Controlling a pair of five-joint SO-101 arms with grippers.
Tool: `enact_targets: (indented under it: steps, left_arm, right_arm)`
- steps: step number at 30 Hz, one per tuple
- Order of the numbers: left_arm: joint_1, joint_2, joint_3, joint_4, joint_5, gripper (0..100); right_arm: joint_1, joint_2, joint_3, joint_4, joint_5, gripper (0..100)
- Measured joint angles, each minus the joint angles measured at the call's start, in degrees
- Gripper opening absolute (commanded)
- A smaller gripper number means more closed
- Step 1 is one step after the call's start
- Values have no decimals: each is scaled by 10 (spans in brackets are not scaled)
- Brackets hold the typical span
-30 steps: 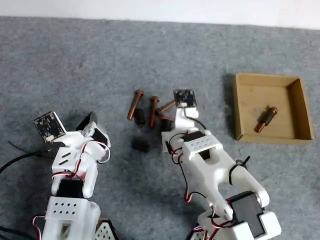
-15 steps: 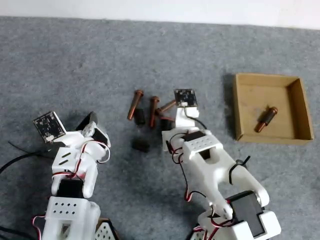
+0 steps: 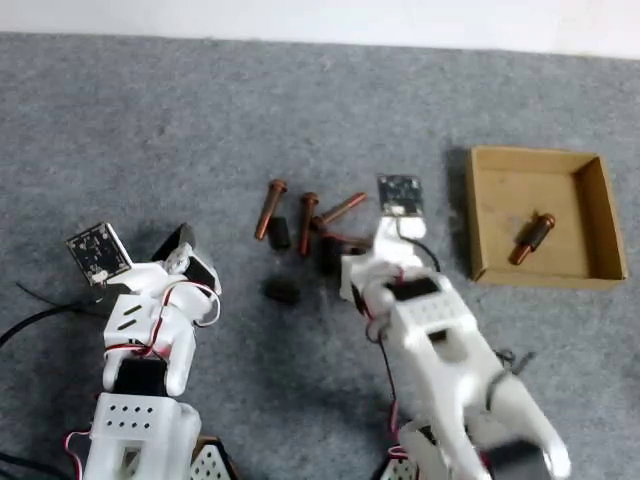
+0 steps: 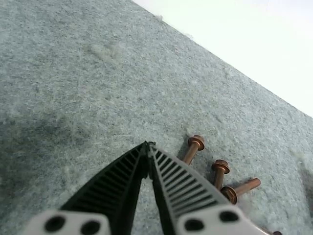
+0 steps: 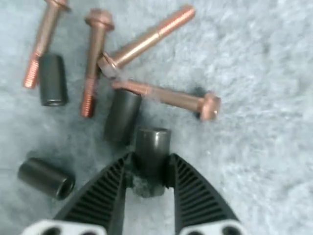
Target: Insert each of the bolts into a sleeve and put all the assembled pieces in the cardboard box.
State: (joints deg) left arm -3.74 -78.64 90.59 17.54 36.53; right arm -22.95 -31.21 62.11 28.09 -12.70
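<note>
Between the fingers of your right gripper [image 5: 149, 162] sits 1 dark sleeve [image 5: 152, 141], pinched narrow at its sides, its open mouth pointing away from the wrist. Your left gripper [image 4: 147, 145] is raised over the grey mat [image 3: 150, 120]. Its fingers are pressed together at the tips with nothing between them, and it is well apart from the parts.

Just past the held sleeve, a second sleeve [image 5: 122, 115] lies on the mat, and the nearest bolt [image 5: 166, 98] lies crosswise with its threaded end just beside that sleeve. A third sleeve [image 5: 46, 177] lies off to one side, apart from the rest.

Farther on you have 3 more copper bolts. A long bolt [image 5: 146, 41] lies slanted, with its head near the middle bolt [image 5: 95, 58]. An outer bolt [image 5: 46, 44] lies just beside a fourth sleeve [image 5: 53, 80].

Farthest off, on the right side of the high view, the cardboard box [image 3: 500, 190] holds 1 assembled piece [image 3: 533, 236], lying slanted on the box floor.
</note>
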Motion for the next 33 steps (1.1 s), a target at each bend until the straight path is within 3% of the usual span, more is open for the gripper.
enact_targets:
  steps: [6,16,26,33]
  left_arm:
    - [0,0,0,0,0,11]
    - [0,0,0,0,0,11]
    - [0,0,-6,3,-11,72]
    - [28,25,-80,37,-22,81]
  right_arm:
    - [4,-214,105,1,58,5]
    - [9,-490,209,1,89,5]
    - [9,-588,249,1,112,5]
    - [9,-590,249,1,112,5]
